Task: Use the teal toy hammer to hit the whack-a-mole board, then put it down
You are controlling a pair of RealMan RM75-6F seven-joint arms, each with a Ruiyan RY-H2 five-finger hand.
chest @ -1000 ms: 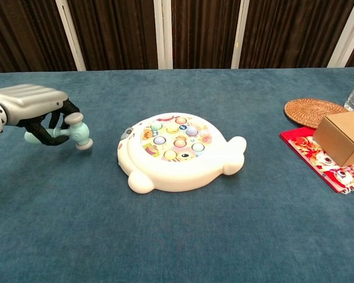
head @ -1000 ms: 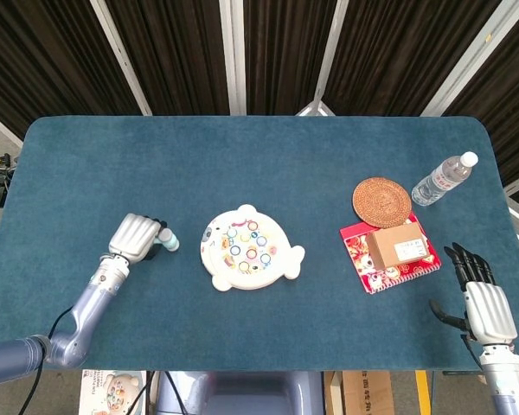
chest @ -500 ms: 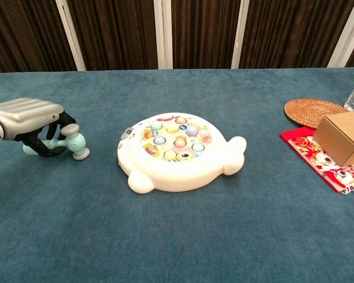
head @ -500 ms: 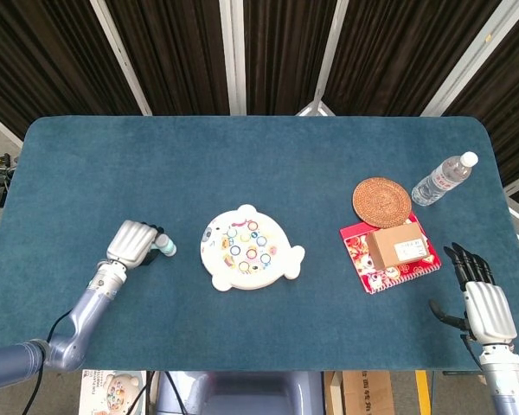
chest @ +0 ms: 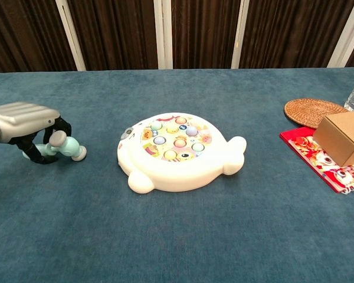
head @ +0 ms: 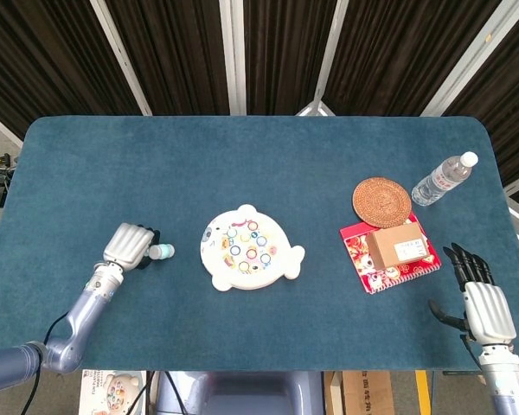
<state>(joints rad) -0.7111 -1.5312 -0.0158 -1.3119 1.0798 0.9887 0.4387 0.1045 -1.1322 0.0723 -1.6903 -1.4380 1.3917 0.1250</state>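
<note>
Blue tabletop (head: pixel 259 164) is carrying the hammer (chest: pixel 64 146) near its left edge, where the left hand (chest: pixel 25 118) is gripping its light, stiff handle.

We see a table (head: pixel 242 164) covered in dark teal cloth filling most of the head view. Near its centre lies the white whack-a-mole board (head: pixel 250 247). At the lower left of the frame the teal toy hammer (chest: pixel 65 147) lies on the cloth. Toward the right, a round woven coaster (head: pixel 382 201) sits above a red booklet (head: pixel 363 252), which has a brown box (head: pixel 401 247) on top of it. A clear water bottle (head: pixel 444 179) stands at the upper right.
</note>
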